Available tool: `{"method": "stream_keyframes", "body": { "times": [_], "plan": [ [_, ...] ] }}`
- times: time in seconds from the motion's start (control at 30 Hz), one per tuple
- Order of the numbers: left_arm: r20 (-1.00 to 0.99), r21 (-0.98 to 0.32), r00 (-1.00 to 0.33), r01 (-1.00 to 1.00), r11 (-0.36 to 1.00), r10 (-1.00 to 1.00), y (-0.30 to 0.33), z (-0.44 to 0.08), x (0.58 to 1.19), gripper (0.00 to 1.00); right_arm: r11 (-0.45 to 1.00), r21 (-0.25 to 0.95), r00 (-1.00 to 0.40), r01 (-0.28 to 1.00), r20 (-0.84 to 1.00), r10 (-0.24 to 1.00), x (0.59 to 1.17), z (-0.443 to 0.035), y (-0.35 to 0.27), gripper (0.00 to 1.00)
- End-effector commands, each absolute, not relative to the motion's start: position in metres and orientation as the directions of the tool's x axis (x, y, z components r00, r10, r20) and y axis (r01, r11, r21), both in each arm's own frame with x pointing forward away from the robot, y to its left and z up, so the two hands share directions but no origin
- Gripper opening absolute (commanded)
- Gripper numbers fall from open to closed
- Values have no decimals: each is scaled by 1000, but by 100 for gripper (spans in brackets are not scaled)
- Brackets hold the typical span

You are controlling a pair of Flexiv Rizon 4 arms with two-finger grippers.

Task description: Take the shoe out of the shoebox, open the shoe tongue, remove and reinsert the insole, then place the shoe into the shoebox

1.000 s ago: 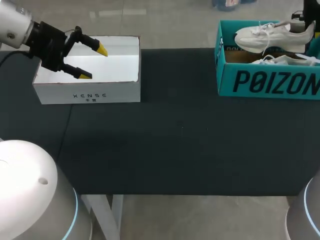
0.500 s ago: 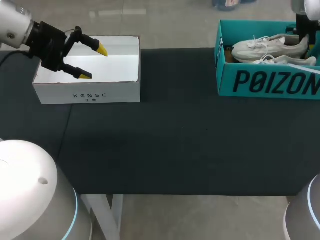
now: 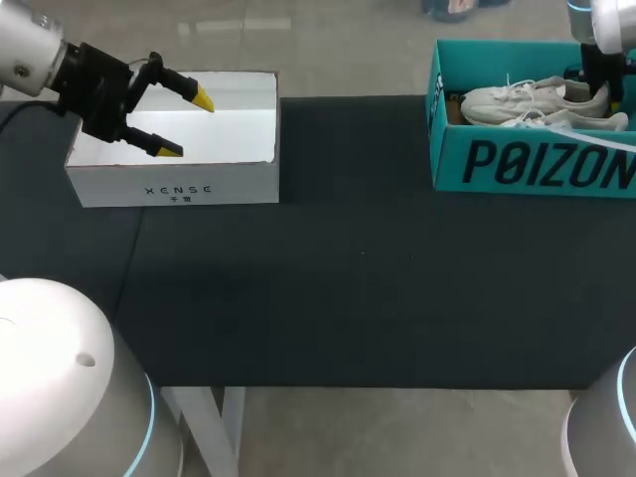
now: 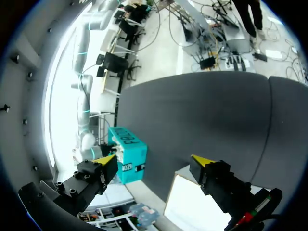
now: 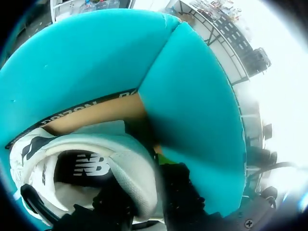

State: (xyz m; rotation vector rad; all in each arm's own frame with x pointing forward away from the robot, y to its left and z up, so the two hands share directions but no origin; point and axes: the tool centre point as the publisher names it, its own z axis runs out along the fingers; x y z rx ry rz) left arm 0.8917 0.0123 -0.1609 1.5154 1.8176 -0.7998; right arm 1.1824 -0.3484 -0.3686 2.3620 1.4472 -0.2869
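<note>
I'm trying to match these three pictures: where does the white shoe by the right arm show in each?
Head view: white shoe in the teal shoebox, far right corner of the table.
Left wrist view: partly visible, small, in the shoebox at lower left.
Right wrist view: its heel between the right pincer fingers.
Shared landmark: the teal shoebox.

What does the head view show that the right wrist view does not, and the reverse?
Only the head view: the open left tool above the white cardboard box, and the black table. Only the right wrist view: the right tool shut on the heel collar of the white sneaker, and its dark inside. Both: that sneaker inside the teal cardboard shoebox.
</note>
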Motion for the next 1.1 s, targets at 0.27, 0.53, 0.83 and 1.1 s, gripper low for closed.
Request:
{"method": "stream_keyframes", "body": {
  "times": [0.27,0.53,0.83,1.1],
  "plan": [
    [-784,-56,-138,987,153,606,12,-160,892,100,-454,150,476,878,-352,806,1181,-335,-344,100],
    [-784,-56,-138,987,153,606,12,-160,892,100,-409,180,445,895,-280,851,1159,-289,-321,100],
    [-784,-56,-138,987,153,606,12,-160,892,100,-362,188,396,913,-203,895,1139,-248,-292,100],
    [-784,-56,-138,987,153,606,12,-160,892,100,-327,183,361,927,-199,911,1130,-239,-288,100]
  ]
}}
